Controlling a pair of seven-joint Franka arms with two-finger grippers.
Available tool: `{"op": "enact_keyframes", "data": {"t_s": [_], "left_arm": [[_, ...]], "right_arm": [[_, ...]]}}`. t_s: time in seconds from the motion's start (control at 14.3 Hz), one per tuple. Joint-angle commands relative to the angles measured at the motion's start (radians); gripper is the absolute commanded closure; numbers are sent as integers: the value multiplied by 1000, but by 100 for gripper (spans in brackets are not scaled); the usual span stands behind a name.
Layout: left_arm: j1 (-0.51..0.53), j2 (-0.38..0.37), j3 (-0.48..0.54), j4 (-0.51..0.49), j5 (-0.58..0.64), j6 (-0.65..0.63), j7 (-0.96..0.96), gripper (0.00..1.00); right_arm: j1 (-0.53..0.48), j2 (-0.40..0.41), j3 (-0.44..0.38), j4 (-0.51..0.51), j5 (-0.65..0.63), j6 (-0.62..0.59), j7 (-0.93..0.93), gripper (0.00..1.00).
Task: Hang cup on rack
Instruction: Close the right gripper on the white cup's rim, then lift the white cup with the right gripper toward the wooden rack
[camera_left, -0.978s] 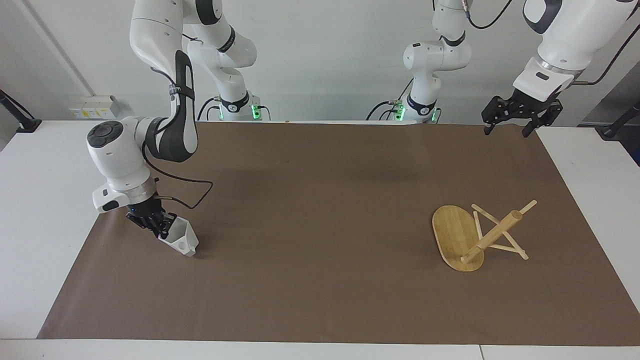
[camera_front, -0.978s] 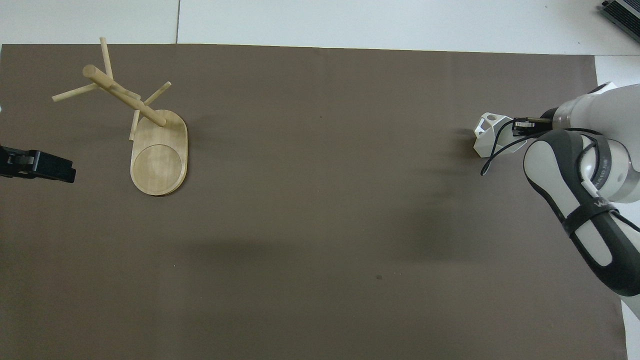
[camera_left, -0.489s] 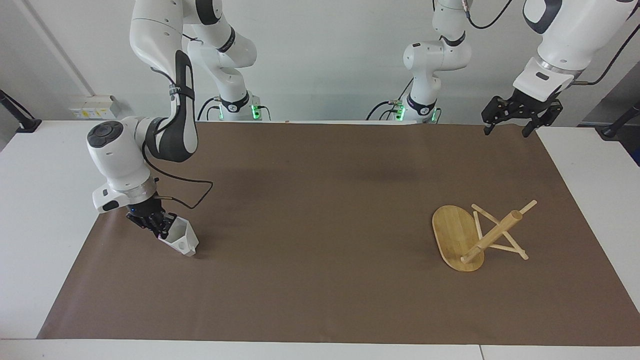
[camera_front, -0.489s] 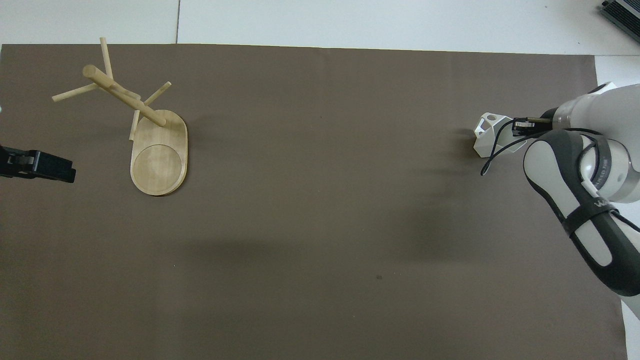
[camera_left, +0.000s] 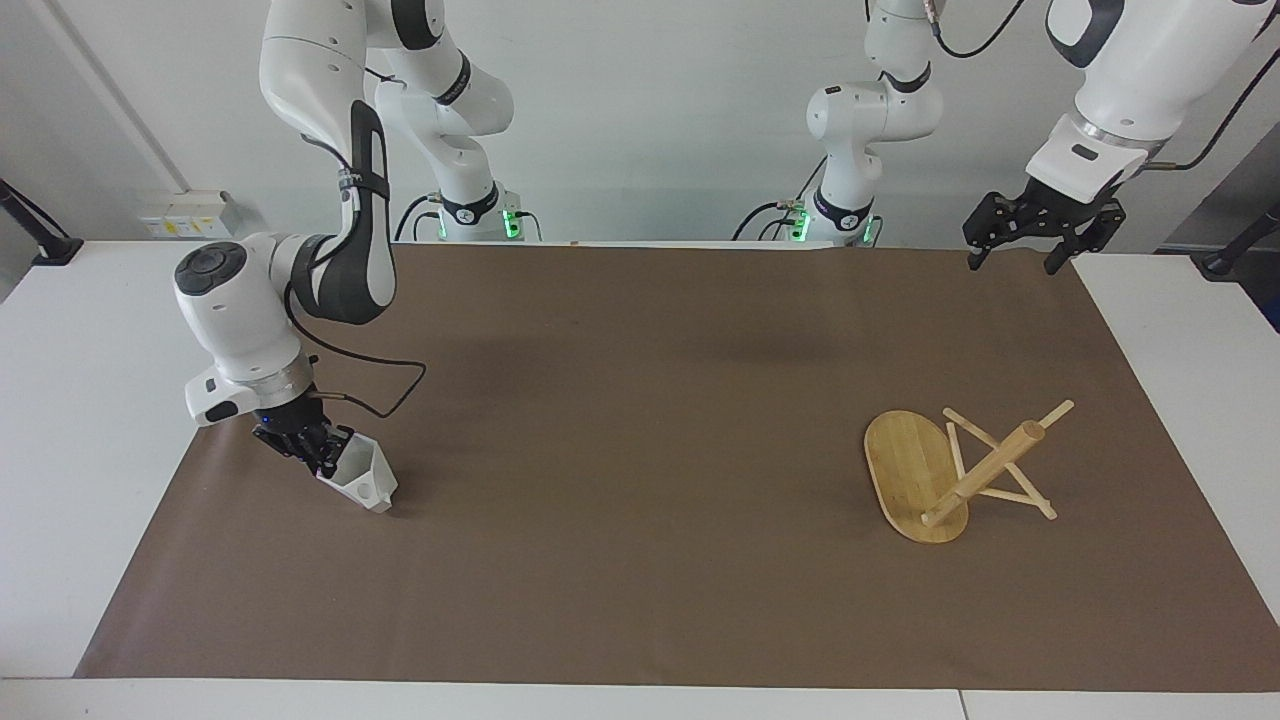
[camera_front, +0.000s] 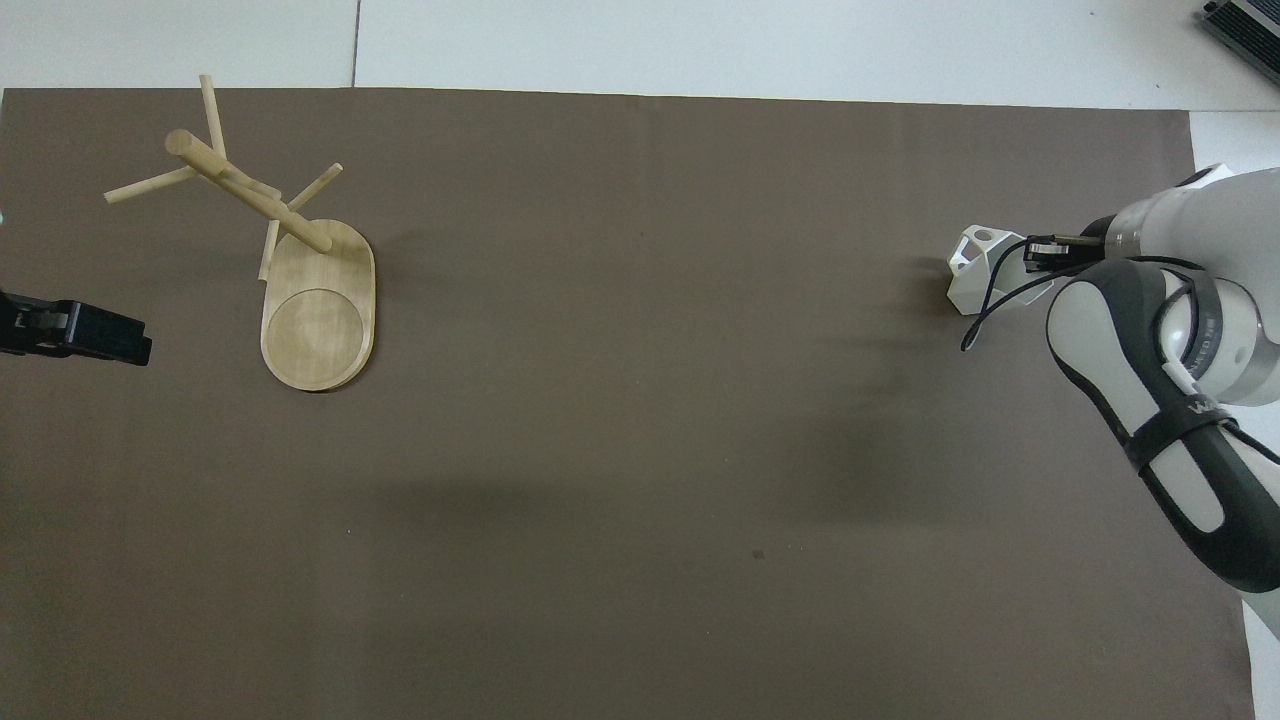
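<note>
The white faceted cup (camera_left: 362, 480) rests tilted on the brown mat toward the right arm's end of the table, also seen in the overhead view (camera_front: 975, 272). My right gripper (camera_left: 320, 452) reaches down to it and is shut on its rim wall; in the overhead view the right gripper (camera_front: 1040, 250) is mostly hidden by the arm. The bamboo rack (camera_left: 965, 470) stands upright on its oval base (camera_front: 318, 320) toward the left arm's end, with thin pegs sticking out of the post. My left gripper (camera_left: 1011, 262) hangs open and waits over the mat, apart from the rack.
The brown mat (camera_left: 640, 420) covers most of the white table (camera_left: 90, 330). A black cable (camera_left: 385, 385) loops from the right wrist just above the mat beside the cup. Between cup and rack lies bare mat.
</note>
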Motion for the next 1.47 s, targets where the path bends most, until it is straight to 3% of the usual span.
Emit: {"op": "enact_keyframes", "data": {"t_s": [0.0, 0.63, 0.84, 0.98, 1.19, 1.4], "left_arm": [[-3, -17, 1, -15, 21, -9, 4, 0], [-3, -17, 1, -15, 21, -9, 4, 0], [-3, -17, 1, -15, 21, -9, 4, 0], [-3, -17, 1, -15, 21, -9, 4, 0], [-3, -17, 1, -15, 21, -9, 4, 0], [-3, -17, 1, -15, 21, -9, 4, 0]], "right_arm": [[-4, -2, 9, -2, 7, 3, 9, 100], [-4, -5, 36, 11, 8, -20, 9, 100], [-6, -11, 119, 78, 8, -99, 8, 100], [-6, -12, 202, 94, 29, -87, 9, 100], [-6, -11, 312, 133, 300, -2, -18, 100], [-6, -12, 426, 199, 352, 43, -21, 100]]}}
